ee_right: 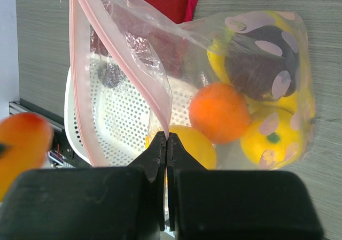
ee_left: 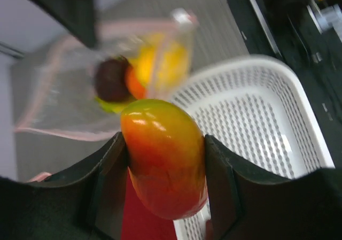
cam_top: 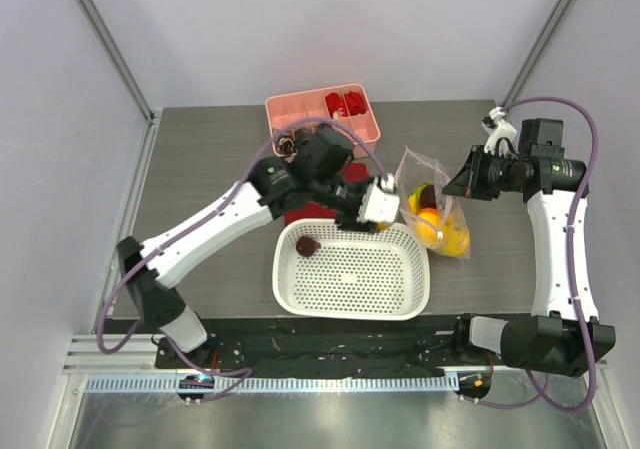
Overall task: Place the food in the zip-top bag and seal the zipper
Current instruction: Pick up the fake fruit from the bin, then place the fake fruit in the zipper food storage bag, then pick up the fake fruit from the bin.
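The mango (ee_left: pixel 165 160) is sitting squeezed between the two fingers of the left pincer (ee_left: pixel 165 168), which is clamping it above the far rim of the white basket (ee_left: pixel 278 117), just beside the mouth of the zip-top bag (ee_right: pixel 133 47). It is looking glossy, red-orange below and shading to yellow-green on top. The right pincer (ee_right: pixel 166 144) is pressing its jaws together on the pink zipper (ee_right: pixel 155 93), gripping one lip of the mouth, while the bag is hanging above the tabletop (cam_top: pixel 200 169) just beyond the basket's right far corner. Showing through the clear plastic are one orange (ee_right: pixel 219 111), one dark plum (ee_right: pixel 262 58) and at least two yellow lemons (ee_right: pixel 272 138). A second plum (cam_top: pixel 307 245) is lying alone in the basket.
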Robot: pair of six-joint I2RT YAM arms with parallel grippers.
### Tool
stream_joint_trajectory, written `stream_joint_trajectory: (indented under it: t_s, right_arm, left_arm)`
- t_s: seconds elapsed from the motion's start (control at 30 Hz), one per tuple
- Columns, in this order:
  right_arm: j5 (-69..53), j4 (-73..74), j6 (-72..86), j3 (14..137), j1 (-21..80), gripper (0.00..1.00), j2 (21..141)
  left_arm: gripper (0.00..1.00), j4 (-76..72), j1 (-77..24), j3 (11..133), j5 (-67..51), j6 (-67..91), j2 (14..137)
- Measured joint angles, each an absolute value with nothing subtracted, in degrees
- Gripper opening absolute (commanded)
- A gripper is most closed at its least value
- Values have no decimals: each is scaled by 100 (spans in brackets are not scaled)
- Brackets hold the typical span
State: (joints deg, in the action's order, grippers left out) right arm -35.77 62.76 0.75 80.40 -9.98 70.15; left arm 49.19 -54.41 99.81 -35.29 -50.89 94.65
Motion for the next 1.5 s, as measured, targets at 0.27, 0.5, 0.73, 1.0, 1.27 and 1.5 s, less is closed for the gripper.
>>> stream_joint_trajectory:
  t_s: [0.27, 0.5, 0.73, 1.0, 1.27, 1.5]
  right_arm:
    - [-3592, 6274, 75, 8009, -998, 1, 7015]
    - [-3588, 6285, 82, 8075, -998, 1, 7015]
    - [-3579, 6281, 117, 8350, -998, 1, 7015]
    - [-3568, 6283, 128, 8366, -1000, 1, 7015]
    - [-3568, 6281, 95, 8366, -998, 1, 7015]
    - [-3586, 6274, 89, 8298, -1000, 1, 7011]
  left_arm:
    - [30, 840, -5352, 9581, -3076, -1629, 9286]
    - [57, -659, -5408, 9631, -2429, -486, 10383]
    - [100, -849, -5437, 9629, -2045, -464, 10770]
    - [100, -301, -5332, 9155, -1798, -670, 9690]
    - [86, 2182, -4530, 8488, -2117, -1734, 7819]
    - [87, 4512, -4491, 7365, -2471, -3780, 7828]
